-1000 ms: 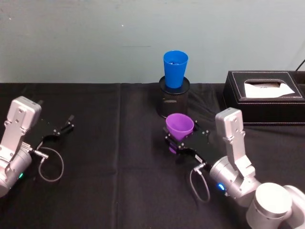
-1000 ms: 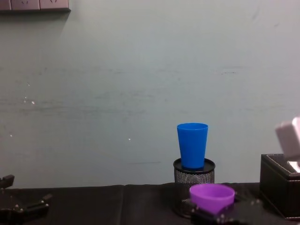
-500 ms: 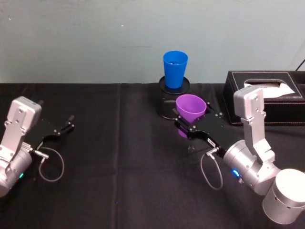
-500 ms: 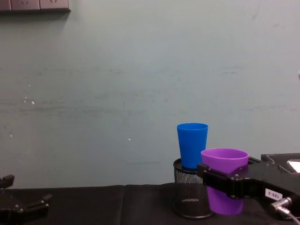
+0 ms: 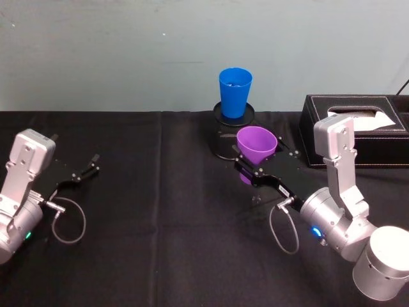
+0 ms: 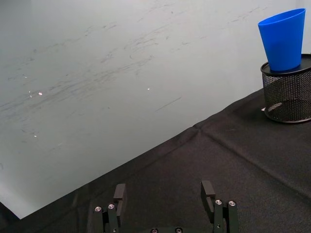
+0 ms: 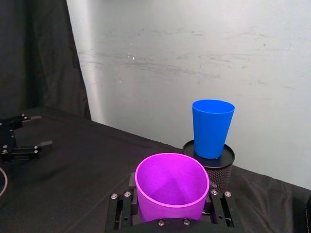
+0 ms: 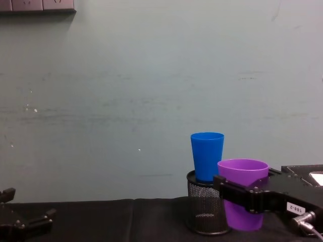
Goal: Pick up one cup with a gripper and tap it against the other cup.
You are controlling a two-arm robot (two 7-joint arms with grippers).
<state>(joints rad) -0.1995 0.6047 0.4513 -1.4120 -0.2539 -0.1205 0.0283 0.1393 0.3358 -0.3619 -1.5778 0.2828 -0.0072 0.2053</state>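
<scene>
Now the right tool (image 5: 251, 169) clenches the purple cup (image 5: 256, 143) upright — near the blue cup (image 5: 234, 91).

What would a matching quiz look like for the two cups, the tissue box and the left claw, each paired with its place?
Things:
1. purple cup
2. blue cup
3. left claw
4. tissue box

Places:
A. on top of the mesh pen holder
B. held in the right claw
C. open, at the left of the table
D. at the table's far right

Pairs: 1-B, 2-A, 3-C, 4-D
</scene>
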